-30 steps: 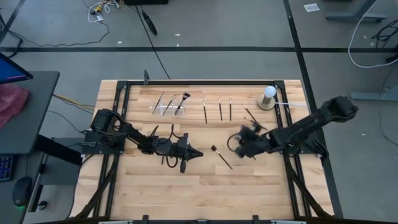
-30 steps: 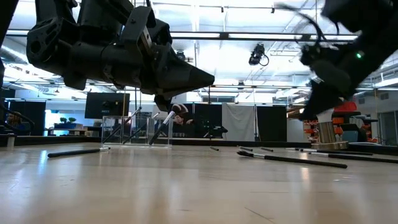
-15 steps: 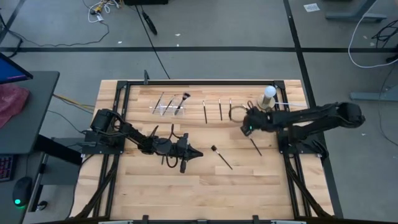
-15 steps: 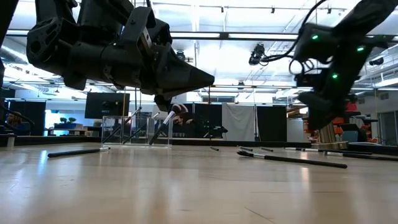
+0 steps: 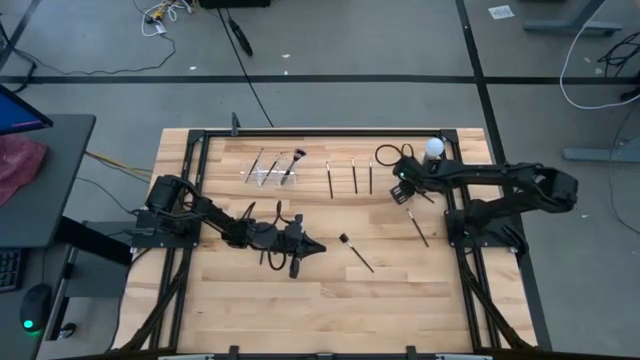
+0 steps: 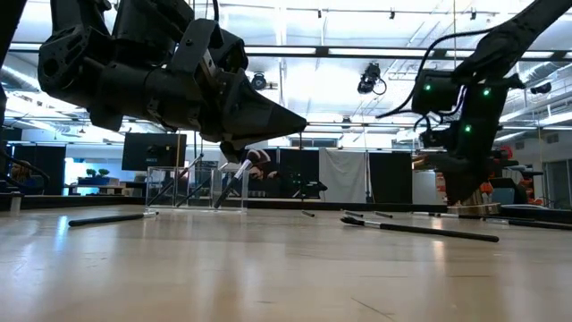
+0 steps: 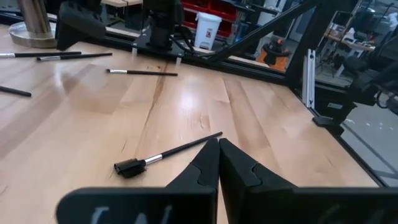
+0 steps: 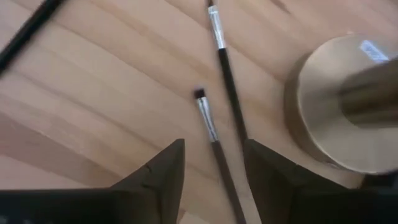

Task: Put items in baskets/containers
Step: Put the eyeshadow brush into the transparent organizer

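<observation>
Right wrist view: two brushes (image 8: 214, 134) between parted right gripper (image 8: 211, 171) fingers.

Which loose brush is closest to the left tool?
The brush with the dark tuft, lying alone mid-table just right of the shut left tool; the others lie farther back.

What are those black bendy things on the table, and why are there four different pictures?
They are two robot arms. One camera looks down from above, one peeks across the table top, and one rides on each arm's wrist. The left gripper is shut and empty, near a brush mid-table. The right gripper is open above two thin brushes beside a round metal stand. More brushes lie on the wooden table, and some sit in a clear holder. Nothing is held.
</observation>
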